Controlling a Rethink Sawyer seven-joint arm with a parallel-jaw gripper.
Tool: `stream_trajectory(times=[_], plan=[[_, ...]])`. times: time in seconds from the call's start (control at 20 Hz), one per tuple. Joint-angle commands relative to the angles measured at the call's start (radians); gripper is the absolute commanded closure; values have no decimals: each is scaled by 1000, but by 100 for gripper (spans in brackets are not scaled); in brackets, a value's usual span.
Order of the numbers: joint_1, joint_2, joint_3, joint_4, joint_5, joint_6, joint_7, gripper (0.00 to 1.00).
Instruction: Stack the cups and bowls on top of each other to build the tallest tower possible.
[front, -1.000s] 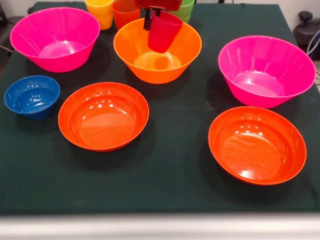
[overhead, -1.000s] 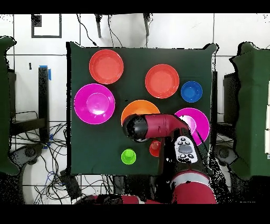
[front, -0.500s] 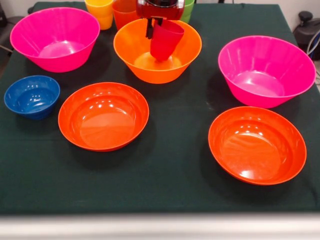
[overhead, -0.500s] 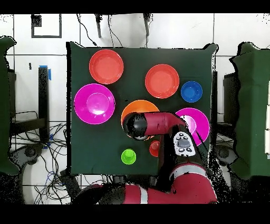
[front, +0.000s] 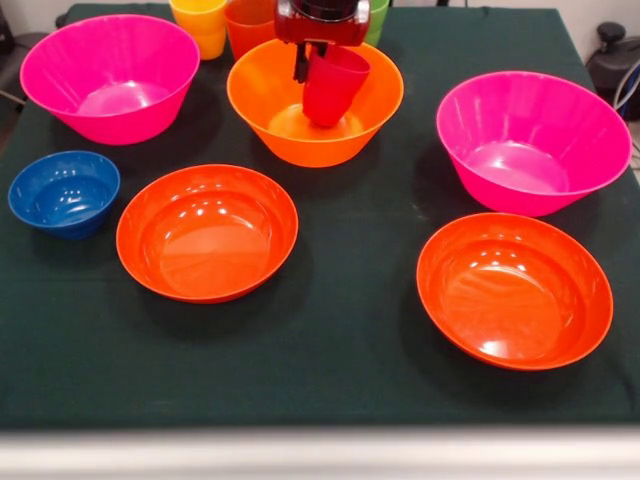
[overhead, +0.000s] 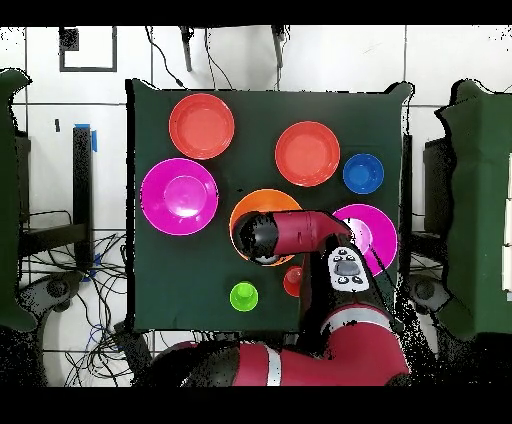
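Note:
My gripper (front: 308, 62) is shut on the rim of the red cup (front: 333, 88). It holds the cup slightly tilted, low inside the large orange bowl (front: 270, 105) at the back middle. Whether the cup's base touches the bowl's floor I cannot tell. The yellow cup (front: 200, 22), orange cup (front: 248, 28) and green cup (front: 376, 18) stand behind the bowl. In the overhead view the arm's end (overhead: 262, 238) covers most of the orange bowl (overhead: 262, 198), and the green cup (overhead: 244, 296) stands beside it.
Two pink bowls (front: 110, 75) (front: 530, 140) flank the orange one. Two shallow red-orange bowls (front: 207, 232) (front: 513, 290) sit nearer the front. The small blue bowl (front: 63, 192) is at the left edge. Dark green cloth (front: 340, 380) covers the table.
The gripper has come down with the red cup, a little further into the orange bowl. The other pieces have not moved.

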Motion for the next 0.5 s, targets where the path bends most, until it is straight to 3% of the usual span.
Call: stream_trajectory(times=[0.05, 0.4, 0.45, 0.5], plan=[[0, 14, 98, -61, -64, -24, -56, 100], [6, 18, 91, -69, -67, -19, -50, 100], [5, 17, 93, -70, -65, -18, -49, 0], [4, 17, 92, -69, -64, -24, -44, 0]])
